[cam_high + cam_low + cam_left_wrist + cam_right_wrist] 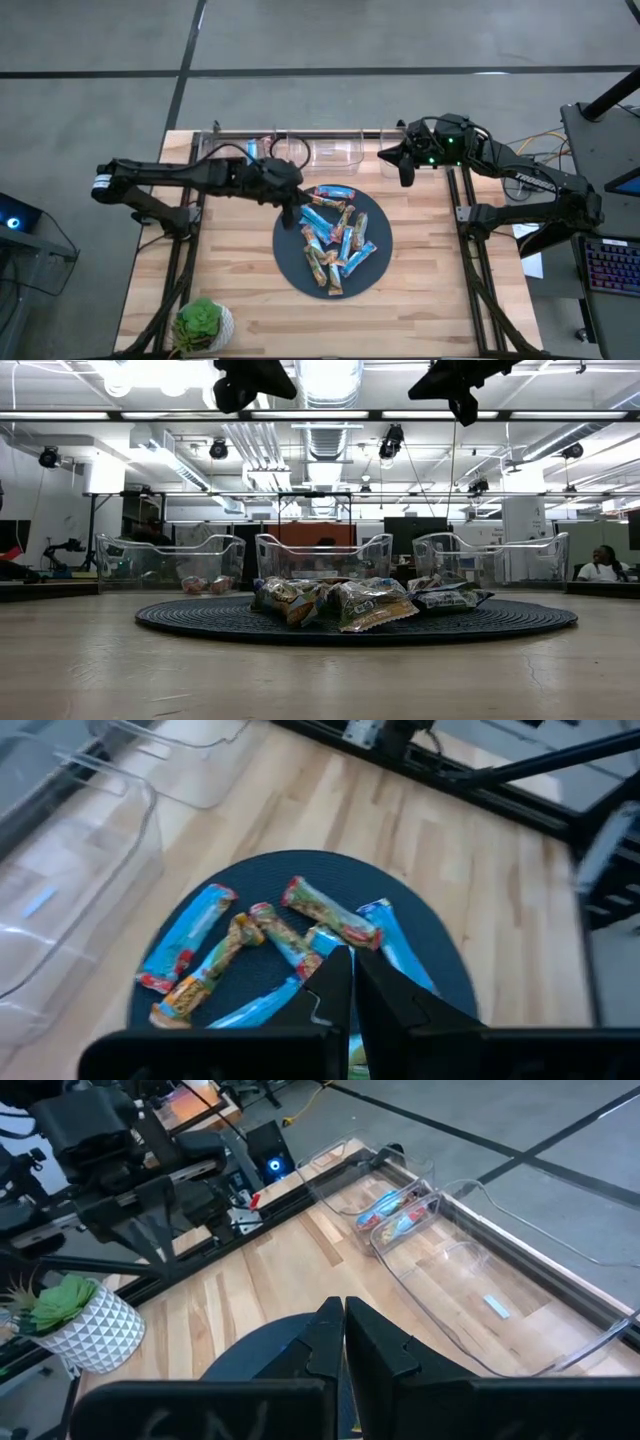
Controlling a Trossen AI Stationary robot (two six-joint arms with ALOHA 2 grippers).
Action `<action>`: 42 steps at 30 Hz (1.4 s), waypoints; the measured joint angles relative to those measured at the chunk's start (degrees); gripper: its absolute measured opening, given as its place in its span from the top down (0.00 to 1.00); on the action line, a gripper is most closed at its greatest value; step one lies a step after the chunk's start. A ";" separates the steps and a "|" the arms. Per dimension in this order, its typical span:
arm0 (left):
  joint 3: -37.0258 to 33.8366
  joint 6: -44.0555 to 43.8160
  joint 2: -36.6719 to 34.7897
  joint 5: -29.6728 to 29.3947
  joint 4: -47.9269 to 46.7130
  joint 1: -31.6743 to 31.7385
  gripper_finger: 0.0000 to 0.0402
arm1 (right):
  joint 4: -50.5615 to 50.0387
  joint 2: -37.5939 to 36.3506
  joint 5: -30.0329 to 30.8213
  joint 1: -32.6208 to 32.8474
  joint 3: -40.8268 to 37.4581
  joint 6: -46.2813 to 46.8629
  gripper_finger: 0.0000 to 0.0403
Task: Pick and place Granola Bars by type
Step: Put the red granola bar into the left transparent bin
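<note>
Shiny blue and tan Granola Bars heaped on dark disc; both end effectors closed, empty.

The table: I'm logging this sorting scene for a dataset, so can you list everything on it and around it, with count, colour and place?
Granola Bars: roughly a dozen, blue, blue-red and brown-tan, piled on the disc.
Disc: one, dark, round, table centre.
Bins: three, clear plastic, along the far edge; the bin nearest the left arm holds a few blue-red bars.
Potted plant: one, green in a white pot, near-left corner.
Table: one, light wood.
Person: one, seated, in the room behind.
Left gripper: shut, above the disc's left edge.
Right gripper: shut, raised by the far-right bin.
</note>
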 joint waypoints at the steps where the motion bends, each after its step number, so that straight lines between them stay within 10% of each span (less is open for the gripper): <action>1: -0.43 0.02 -0.15 -1.04 0.17 -0.25 1.00 | 0.00 0.00 -0.12 0.32 0.00 -0.02 0.98; 20: -16.72 1.10 -16.01 -3.57 11.75 -1.26 1.00 | 0.33 0.02 -0.46 12.21 0.00 -1.09 0.98; 42: -19.02 7.79 -19.62 -3.74 11.74 -1.21 1.00 | -6.09 8.88 -0.39 18.81 7.73 -5.47 0.98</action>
